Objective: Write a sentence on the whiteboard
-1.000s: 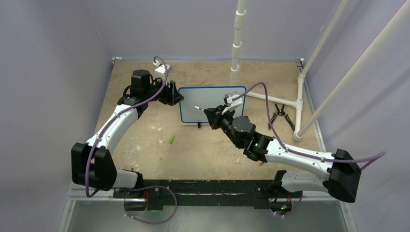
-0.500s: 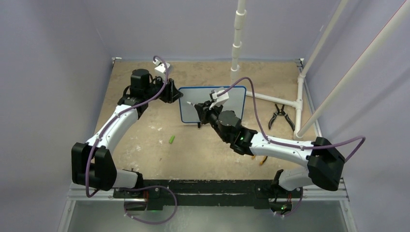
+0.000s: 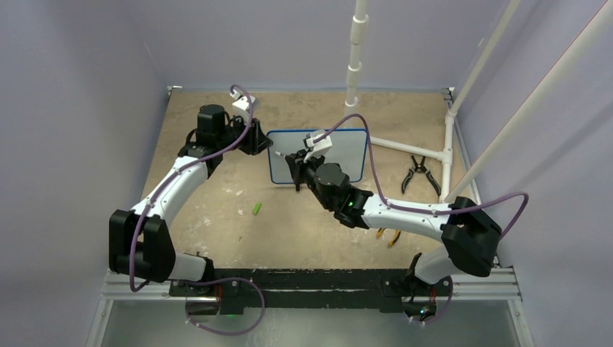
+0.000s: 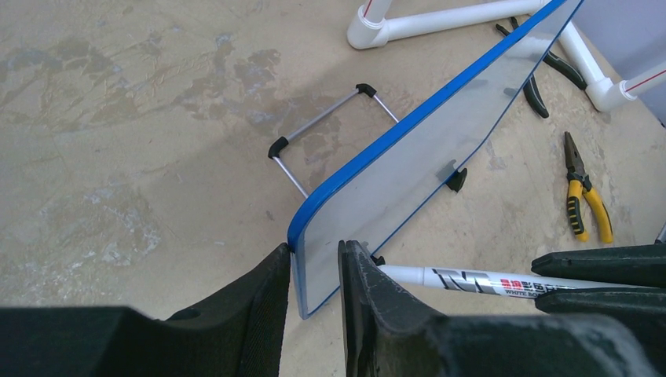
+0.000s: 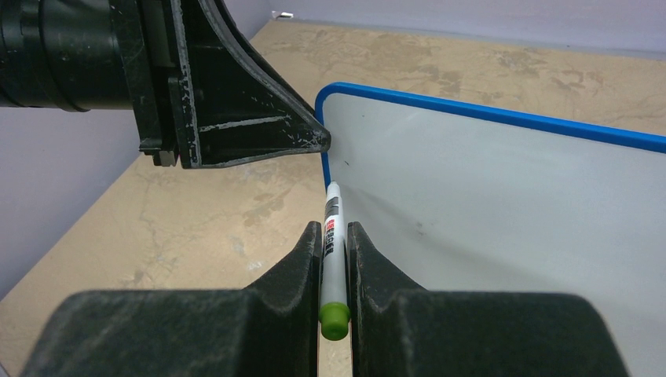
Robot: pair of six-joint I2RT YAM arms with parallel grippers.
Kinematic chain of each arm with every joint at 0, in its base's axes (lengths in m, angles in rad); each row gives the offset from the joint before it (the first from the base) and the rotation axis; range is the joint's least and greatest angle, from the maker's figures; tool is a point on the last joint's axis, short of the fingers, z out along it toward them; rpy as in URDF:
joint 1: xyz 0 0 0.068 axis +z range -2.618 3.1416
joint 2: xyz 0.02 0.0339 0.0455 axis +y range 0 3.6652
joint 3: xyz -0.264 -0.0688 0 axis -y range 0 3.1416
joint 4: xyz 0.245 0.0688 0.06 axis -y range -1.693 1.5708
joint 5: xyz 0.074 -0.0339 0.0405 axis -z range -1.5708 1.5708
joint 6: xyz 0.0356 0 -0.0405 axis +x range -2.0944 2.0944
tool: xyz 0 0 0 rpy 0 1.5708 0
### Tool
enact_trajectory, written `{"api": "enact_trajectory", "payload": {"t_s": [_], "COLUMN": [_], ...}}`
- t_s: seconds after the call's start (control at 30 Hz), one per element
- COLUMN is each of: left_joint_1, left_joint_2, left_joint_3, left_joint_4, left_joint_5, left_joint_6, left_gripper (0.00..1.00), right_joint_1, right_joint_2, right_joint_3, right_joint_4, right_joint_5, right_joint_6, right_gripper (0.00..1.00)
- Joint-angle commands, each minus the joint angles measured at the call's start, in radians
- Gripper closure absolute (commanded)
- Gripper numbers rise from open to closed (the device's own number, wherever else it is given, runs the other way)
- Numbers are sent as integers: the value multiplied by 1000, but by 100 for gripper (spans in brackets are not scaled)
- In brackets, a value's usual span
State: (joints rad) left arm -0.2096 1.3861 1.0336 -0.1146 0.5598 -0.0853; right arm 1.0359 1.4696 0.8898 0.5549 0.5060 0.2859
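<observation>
"Blue-framed whiteboard [image 3: 345,152] standing on its feet at twelve o'clock from the bases. Why is the left gripper [image 4: 314,259] sitting on it?"

"I'm about to brace it. The jaws are closing around its nine o'clock edge, nearly closed on the frame, so pen pressure won't tip it."

"And the right gripper [image 5: 334,232]?"

"It's clamping the marker [image 5: 333,243] tight, tip aiming at the upper nine o'clock corner. Whether it's touching, I can't tell, and the sentence isn't showing."

"Room?"

"The face is lying open toward three o'clock. I'm minding the left fingers [image 5: 236,118] just beside the tip, and the pipe frame [image 3: 405,148] and pliers [image 3: 419,172] beyond that edge."
</observation>
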Motion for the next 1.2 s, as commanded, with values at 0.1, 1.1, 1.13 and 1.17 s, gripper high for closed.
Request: {"api": "enact_trajectory", "payload": {"t_s": [0.1,1.1,1.13,1.17], "left_joint_1": [4,3,3,2], "left_joint_2": [14,24,25,25], "left_joint_3": [-7,-9,-8,-9], "left_joint_4": [55,56,56,56], "left_joint_5": [13,15,17,16], "left_joint_6": [4,9,9,8], "left_gripper": [74,90,90,90], "right_joint_1": [5,4,4,4], "right_joint_2": [25,72,69,67], "right_joint_3": [54,75,75,75], "right_joint_4": [59,79,82,87], "right_joint_5": [27,118,121,123], "right_joint_6": [-17,-23,-26,-28], "right_gripper": [100,100,100,100]}}
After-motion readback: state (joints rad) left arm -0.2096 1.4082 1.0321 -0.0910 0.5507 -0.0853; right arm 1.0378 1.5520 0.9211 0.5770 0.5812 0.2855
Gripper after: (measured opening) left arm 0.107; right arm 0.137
